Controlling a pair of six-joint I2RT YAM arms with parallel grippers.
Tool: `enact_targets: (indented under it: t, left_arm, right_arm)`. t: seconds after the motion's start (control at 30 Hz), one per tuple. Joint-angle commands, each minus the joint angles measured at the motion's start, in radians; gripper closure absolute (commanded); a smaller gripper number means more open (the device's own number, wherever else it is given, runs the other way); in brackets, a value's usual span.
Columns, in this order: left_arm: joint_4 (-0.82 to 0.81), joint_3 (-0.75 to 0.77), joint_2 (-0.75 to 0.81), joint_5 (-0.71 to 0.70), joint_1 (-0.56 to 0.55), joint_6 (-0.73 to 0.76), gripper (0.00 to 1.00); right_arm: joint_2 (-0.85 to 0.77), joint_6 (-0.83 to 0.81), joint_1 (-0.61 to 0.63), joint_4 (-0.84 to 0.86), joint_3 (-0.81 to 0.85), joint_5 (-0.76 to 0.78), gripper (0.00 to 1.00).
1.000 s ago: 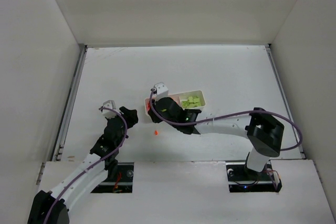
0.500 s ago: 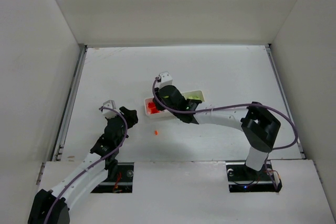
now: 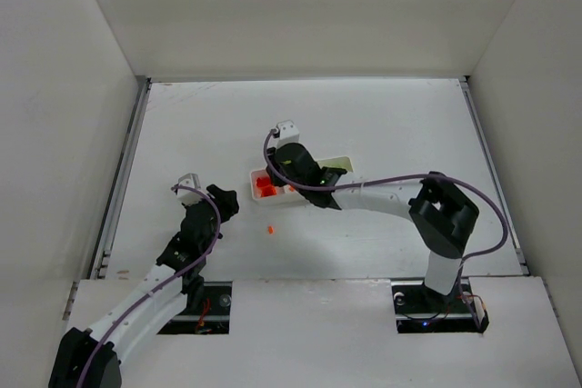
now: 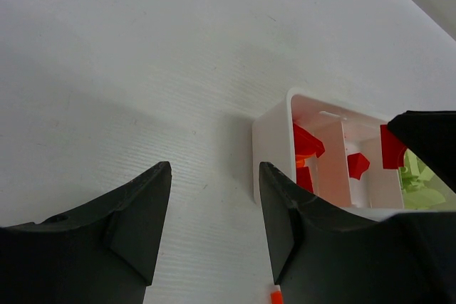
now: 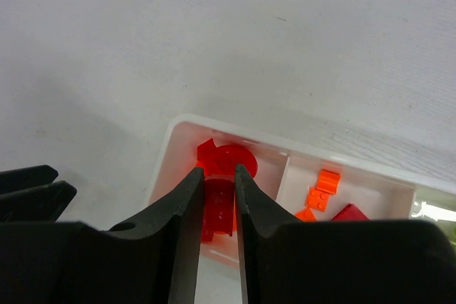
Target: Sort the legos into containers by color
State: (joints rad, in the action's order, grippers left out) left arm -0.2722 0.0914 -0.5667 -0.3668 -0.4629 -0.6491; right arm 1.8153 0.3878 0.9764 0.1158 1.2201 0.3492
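- The right pincer (image 5: 218,171) hangs low over the end compartment of the white tray (image 4: 272,129), the end that points toward the bench's left edge. Its jaws stand only a narrow slit apart.
- A red brick (image 5: 218,208) shows in that slit. From here I cannot tell whether it is pinched between the fingers or lying in the compartment underneath.
- Just past the fingertips, a round red piece (image 5: 229,156) sits in the same compartment against its far wall.
- One compartment along, the orange pieces (image 5: 324,183) lie together, and another red piece (image 5: 350,211) is beside them.
- The yellow-green pieces (image 4: 420,191) fill the compartment at the other end, mostly hidden under the right arm from above.
- The tray itself sits about mid-bench (image 3: 409,124), lying lengthwise left to right.
- A loose orange piece (image 3: 271,229) rests on the bare bench, apart from the tray, between it and the near edge.
- The left pincer (image 4: 214,169) is off toward the left edge, near the tray's red end but not touching it. Its fingers are spread, with nothing but bench surface between them, and the loose orange piece is just beside its right finger in the wrist view.
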Motion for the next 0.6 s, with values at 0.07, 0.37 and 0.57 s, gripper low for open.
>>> enact_targets:
  t: [0.07, 0.37, 0.57]
  left_arm:
    - [-0.044, -0.004, -0.01, 0.005, -0.004, -0.007, 0.51]
    - [-0.056, -0.005, -0.018, 0.002, -0.016, -0.009, 0.52]
    - [-0.065, -0.004, -0.032, -0.004, -0.032, -0.004, 0.55]
  right_arm:
    - [0.068, 0.003, 0.001, 0.05, 0.071, -0.021, 0.72]
    - [0.104, 0.019, 0.014, 0.045, 0.076, -0.023, 0.7]
    - [0.105, 0.026, 0.028, 0.038, 0.071, -0.021, 0.68]
